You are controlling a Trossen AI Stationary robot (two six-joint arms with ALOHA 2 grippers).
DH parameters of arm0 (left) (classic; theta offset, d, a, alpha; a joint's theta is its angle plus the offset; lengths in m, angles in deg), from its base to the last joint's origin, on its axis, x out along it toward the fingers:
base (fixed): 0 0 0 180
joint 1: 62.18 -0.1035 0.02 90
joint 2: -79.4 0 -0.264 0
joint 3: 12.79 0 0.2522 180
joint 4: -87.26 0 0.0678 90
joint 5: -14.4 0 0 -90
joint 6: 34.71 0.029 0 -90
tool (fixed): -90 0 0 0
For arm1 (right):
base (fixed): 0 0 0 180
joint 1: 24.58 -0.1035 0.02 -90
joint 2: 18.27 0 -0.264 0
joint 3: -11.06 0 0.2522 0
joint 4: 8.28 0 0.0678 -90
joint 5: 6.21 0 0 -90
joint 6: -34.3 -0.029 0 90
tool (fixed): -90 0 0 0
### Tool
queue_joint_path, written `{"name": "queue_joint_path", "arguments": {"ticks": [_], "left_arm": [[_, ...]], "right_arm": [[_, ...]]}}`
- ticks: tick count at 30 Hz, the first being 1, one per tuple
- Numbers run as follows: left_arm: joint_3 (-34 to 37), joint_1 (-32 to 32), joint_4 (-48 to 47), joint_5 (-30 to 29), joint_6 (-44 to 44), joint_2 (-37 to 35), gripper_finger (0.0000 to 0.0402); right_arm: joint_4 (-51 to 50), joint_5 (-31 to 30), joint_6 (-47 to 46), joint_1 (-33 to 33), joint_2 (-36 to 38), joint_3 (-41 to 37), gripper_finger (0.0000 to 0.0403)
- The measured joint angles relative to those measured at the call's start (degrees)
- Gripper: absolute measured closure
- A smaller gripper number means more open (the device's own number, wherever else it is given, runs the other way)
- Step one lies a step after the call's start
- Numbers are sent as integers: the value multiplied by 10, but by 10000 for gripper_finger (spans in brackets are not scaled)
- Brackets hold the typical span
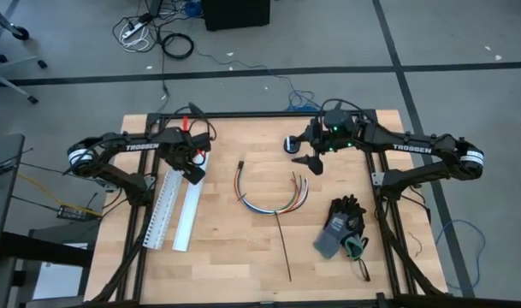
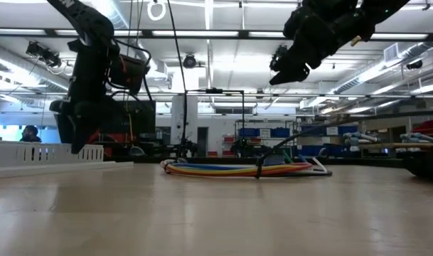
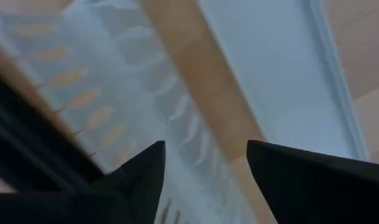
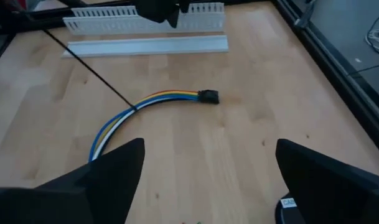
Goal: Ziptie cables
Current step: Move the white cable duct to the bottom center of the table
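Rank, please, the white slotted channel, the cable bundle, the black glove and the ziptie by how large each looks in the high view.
1. white slotted channel
2. cable bundle
3. black glove, though close to the bundle
4. ziptie: long, but by far the thinnest

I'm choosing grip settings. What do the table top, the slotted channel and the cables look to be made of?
Table top: pale wood in jointed strips, matte, by the visible grain and seams. Slotted channel: probably white moulded plastic, with evenly cut fingers. Cables: thin wires in glossy coloured insulation, likely plastic, bent in a loose curve.
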Motion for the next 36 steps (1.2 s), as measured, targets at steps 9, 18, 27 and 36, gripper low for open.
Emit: {"name": "queue_joint_path", "arguments": {"ticks": [9, 18, 27, 36], "left_arm": [[39, 0, 45, -3, 2, 0, 199], [39, 0, 63, -13, 40, 0, 361], [-24, 3, 57, -32, 110, 0, 398], [-282, 15, 8, -25, 192, 0, 401]], "right_arm": [[0, 0, 5, -3, 0, 0, 60], [0, -1, -5, -3, 0, 0, 82], [-14, -1, 0, -2, 4, 0, 95], [-45, -59, -9, 2, 41, 0, 95]]}}
